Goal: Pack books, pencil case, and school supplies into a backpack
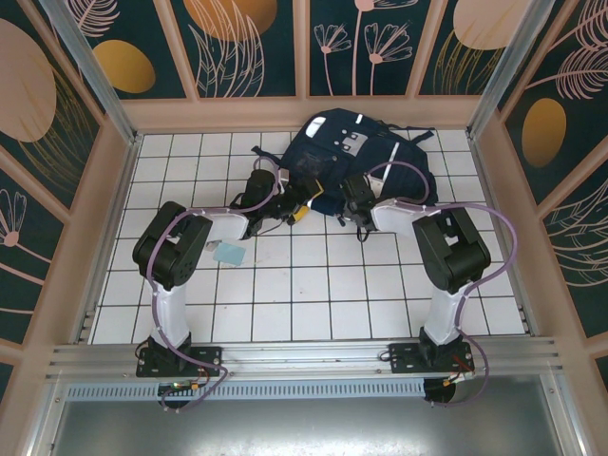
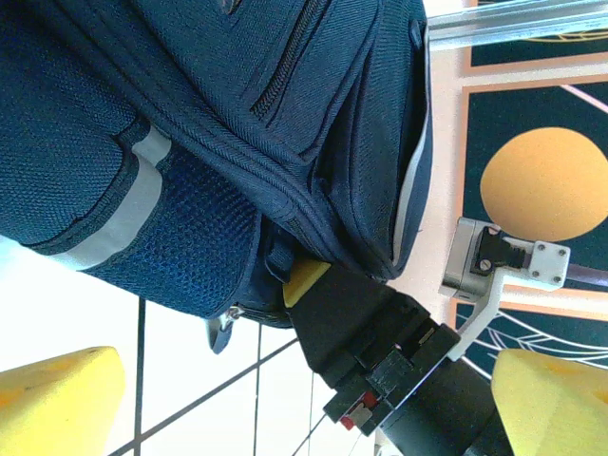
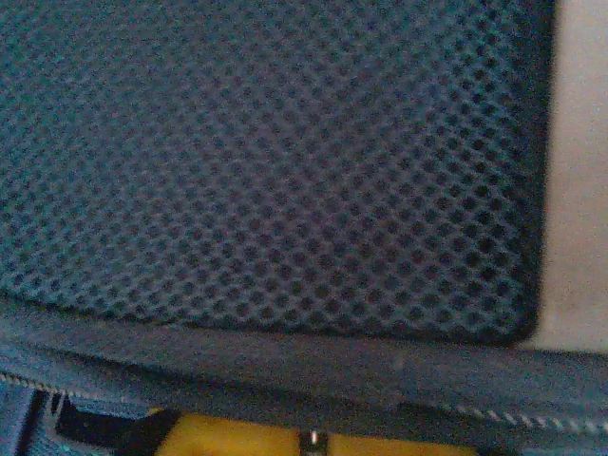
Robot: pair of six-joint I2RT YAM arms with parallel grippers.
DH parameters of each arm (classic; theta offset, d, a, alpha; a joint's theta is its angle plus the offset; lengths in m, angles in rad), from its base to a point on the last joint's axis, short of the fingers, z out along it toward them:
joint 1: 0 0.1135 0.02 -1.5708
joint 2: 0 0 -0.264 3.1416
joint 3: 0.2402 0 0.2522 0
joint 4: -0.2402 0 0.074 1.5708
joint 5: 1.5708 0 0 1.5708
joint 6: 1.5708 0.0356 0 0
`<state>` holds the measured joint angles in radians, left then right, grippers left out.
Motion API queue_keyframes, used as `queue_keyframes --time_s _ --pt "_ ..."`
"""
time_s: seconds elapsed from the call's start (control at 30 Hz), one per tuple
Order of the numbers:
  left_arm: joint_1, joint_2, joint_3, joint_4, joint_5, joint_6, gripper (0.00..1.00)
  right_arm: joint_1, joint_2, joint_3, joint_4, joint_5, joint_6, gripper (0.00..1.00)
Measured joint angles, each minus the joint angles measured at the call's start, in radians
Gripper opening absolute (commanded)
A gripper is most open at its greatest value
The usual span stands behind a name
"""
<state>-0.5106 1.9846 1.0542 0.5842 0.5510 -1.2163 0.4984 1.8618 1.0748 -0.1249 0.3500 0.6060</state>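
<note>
The navy backpack (image 1: 366,157) with white stripes lies at the back of the tiled floor, and its fabric (image 2: 190,123) looms over the left wrist view. My left gripper (image 1: 300,211) is wide open at its near left corner, nothing between the yellow fingers (image 2: 57,399). My right gripper (image 1: 344,205) is shut against the backpack's near edge, its yellow pad (image 2: 306,279) tucked under the seam. In the right wrist view the yellow pads (image 3: 237,442) meet below blue mesh (image 3: 266,161), a small metal piece between them. A pale blue-green square (image 1: 229,253) lies between the arms.
A zipper pull (image 2: 220,328) hangs free from the backpack's lower corner above the white tiles (image 1: 313,285). Peach-coloured walls (image 1: 104,190) fence the floor on three sides. Purple cables (image 1: 399,171) loop over both arms.
</note>
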Motion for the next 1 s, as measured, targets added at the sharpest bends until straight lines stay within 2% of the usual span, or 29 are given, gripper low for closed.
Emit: queue_keyframes --time_s 0.13,0.33,0.5,0.7,0.77,0.8,1.0 --pt "0.0 -0.007 -0.006 0.0 0.002 0.0 0.99 -0.006 -0.01 0.0 0.004 -0.05 -0.016 0.0" --pt "0.0 -0.024 -0.03 0.025 0.002 -0.028 0.99 0.006 -0.111 0.009 -0.001 -0.248 -0.044 0.0" --pt "-0.007 -0.02 -0.031 0.111 0.003 -0.1 0.98 0.037 -0.167 0.03 0.012 -0.388 -0.049 0.0" --pt "-0.026 0.023 0.01 0.152 0.014 -0.143 0.95 0.074 -0.196 0.003 0.023 -0.481 -0.037 0.0" --pt "-0.031 0.032 0.022 0.152 0.017 -0.145 0.88 0.085 -0.205 -0.01 0.033 -0.506 -0.026 0.0" --pt "-0.032 0.04 0.028 0.153 0.018 -0.145 0.8 0.089 -0.209 -0.015 0.039 -0.518 -0.023 0.0" --pt "-0.031 0.093 0.031 0.19 0.032 -0.167 0.23 0.092 -0.223 -0.038 0.045 -0.529 -0.019 0.0"
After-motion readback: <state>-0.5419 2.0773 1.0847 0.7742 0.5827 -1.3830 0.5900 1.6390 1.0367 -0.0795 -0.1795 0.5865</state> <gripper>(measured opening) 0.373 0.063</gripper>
